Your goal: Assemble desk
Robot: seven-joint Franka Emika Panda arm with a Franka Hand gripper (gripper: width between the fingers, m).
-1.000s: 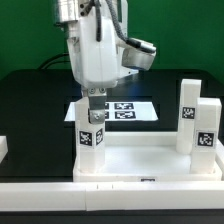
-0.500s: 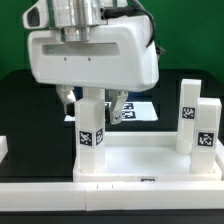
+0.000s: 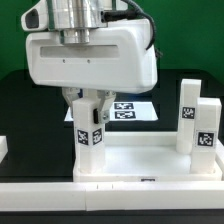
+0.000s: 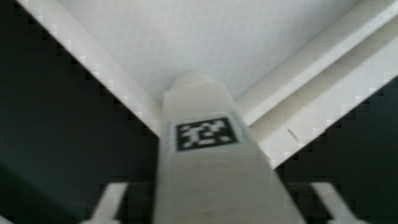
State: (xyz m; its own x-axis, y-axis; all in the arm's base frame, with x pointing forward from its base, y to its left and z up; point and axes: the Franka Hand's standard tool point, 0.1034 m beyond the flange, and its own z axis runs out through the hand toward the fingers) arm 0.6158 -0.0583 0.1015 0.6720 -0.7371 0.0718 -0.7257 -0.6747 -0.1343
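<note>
Rotating on from half a second ago, my gripper (image 3: pixel 89 100) sits closed on the leg (image 3: pixel 90 135) at the desk top's (image 3: pixel 150 165) nine-o'clock corner; two legs (image 3: pixel 197 125) already stand at three o'clock; a fourth I cannot see.

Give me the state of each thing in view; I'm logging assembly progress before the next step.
Desk top: flat on the table, rim up.
Near-left leg: upright in its corner, gripper fingers on both sides.
Two right legs: upright on the top.
Marker board: flat behind the top.
</note>
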